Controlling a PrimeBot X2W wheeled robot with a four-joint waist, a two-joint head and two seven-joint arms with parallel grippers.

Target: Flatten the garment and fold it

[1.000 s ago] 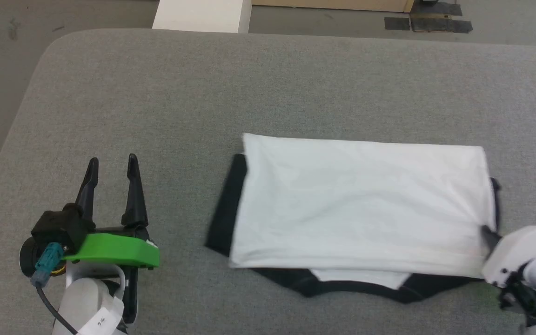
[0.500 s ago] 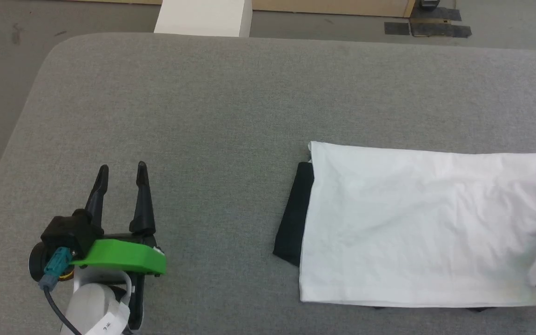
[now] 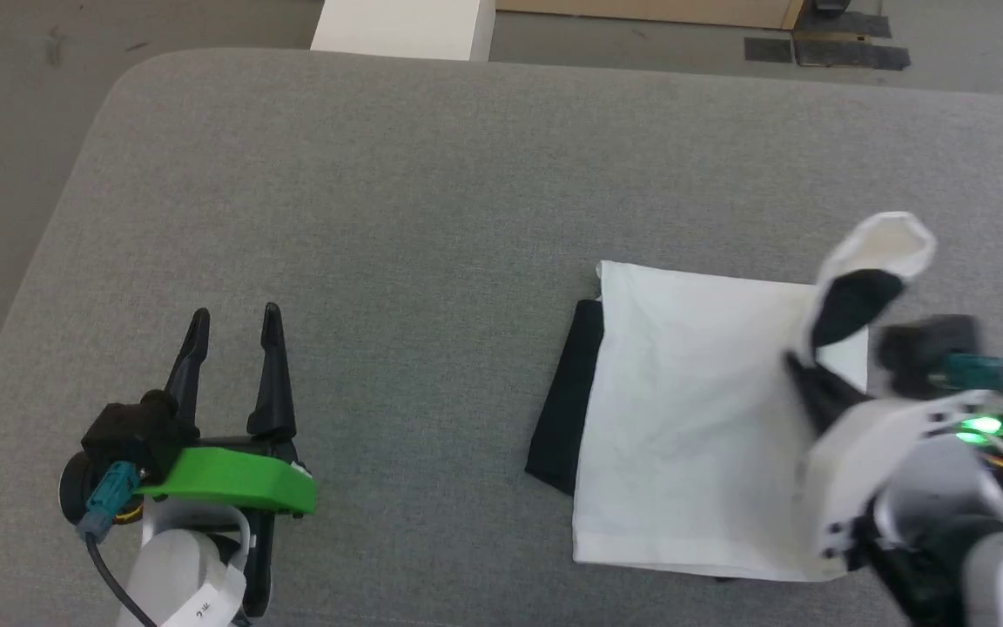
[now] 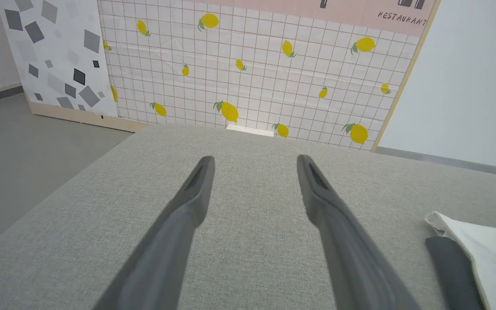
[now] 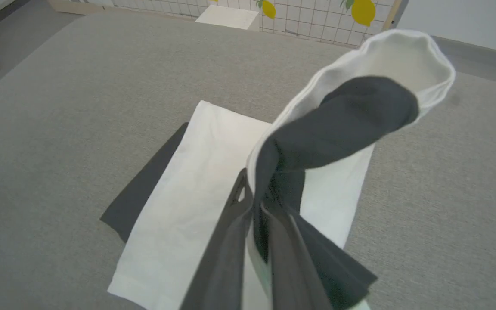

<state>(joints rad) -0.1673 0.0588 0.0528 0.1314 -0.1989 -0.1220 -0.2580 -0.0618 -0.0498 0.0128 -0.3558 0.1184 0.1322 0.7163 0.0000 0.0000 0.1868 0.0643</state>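
head/garment: garment (image 3: 684, 435) part-folded, flat on counter (image 3: 432, 174), black sleeve at its left edge.
head/right: right gripper (image 3: 802, 370) at garment's right end, jaws clamped on it, end raised.
head/left: left gripper (image 3: 234, 315) well left of garment, jaws apart, empty.
left wrist: garment corner right of the spread jaws.
right wrist: jaws pinch black and white layers together.
step: probably the crosswise fold.
next: carry the end to garment's left edge, lay flat, release.

Grey fabric table (image 3: 380, 174), garment (image 3: 684, 418) on it

quick tally | garment (image 3: 684, 392): 1 | grippers: 2, left gripper (image 3: 232, 318) + right gripper (image 5: 248, 189) | gray table (image 3: 380, 174): 1 | white box (image 3: 401, 30): 1 | dark floor patches (image 3: 850, 54): 2
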